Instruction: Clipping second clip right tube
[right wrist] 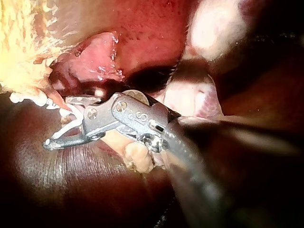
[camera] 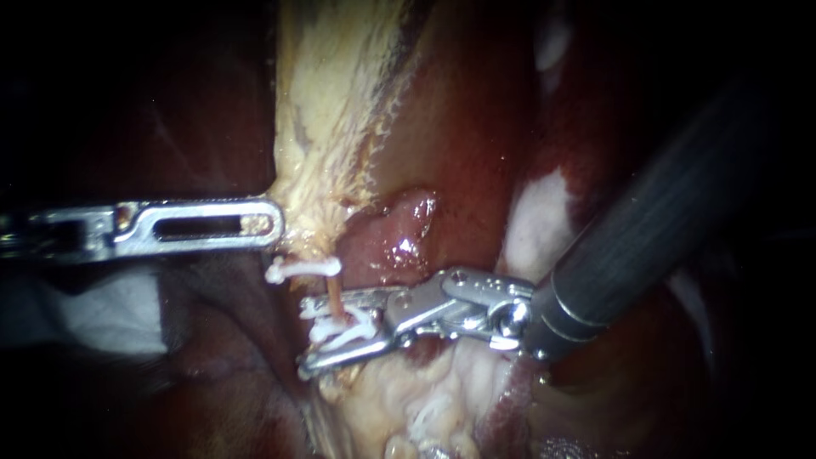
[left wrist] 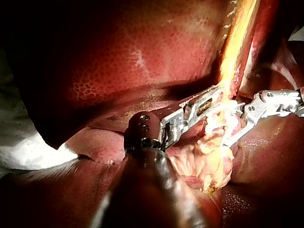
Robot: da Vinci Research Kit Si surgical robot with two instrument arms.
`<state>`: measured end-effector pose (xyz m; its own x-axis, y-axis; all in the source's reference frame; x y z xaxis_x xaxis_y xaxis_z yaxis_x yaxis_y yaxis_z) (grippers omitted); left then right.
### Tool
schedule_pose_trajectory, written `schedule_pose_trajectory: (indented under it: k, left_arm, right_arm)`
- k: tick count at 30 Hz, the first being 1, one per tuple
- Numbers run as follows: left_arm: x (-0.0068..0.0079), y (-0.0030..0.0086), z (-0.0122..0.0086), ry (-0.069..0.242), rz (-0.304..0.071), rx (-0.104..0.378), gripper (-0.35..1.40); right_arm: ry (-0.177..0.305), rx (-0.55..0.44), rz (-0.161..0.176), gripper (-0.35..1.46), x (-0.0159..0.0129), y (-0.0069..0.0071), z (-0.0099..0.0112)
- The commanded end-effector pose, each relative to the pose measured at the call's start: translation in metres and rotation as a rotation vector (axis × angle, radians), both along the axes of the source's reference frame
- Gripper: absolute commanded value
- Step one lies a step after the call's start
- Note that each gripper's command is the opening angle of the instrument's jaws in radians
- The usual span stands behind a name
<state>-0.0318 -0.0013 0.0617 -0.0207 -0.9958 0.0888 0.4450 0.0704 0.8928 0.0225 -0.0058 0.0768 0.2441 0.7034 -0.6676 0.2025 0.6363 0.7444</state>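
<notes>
Between my right instrument's (camera: 316, 336) jaws: white clip (camera: 344, 333), held from both sides with a gap left, straddling the thin tube (camera: 337, 297). Just past these jaws, further along the tube, a second clip (camera: 302, 269) sits across it. Apart from them, beyond that clip, my left instrument (camera: 263, 223), jaws clenched on the edge of the pale tissue (camera: 331, 102). Dark red liver (camera: 459, 127) behind both.
</notes>
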Motion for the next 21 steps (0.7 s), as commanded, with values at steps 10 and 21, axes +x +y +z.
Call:
schedule_pose_trajectory:
  k: [10, 21]
  left_arm:
    - [0.0001, 0.0000, 0.0000, 0.000, 0.000, 0.000, -0.35]
    - [0.0001, 0.0000, 0.0000, 0.000, 0.001, 0.000, -0.35]
  right_arm:
    - [-0.165, 0.031, -0.004, -0.35, -0.0024, 0.0008, 0.0000]
    - [-0.165, 0.030, -0.003, -0.35, -0.0024, 0.0006, -0.0002]
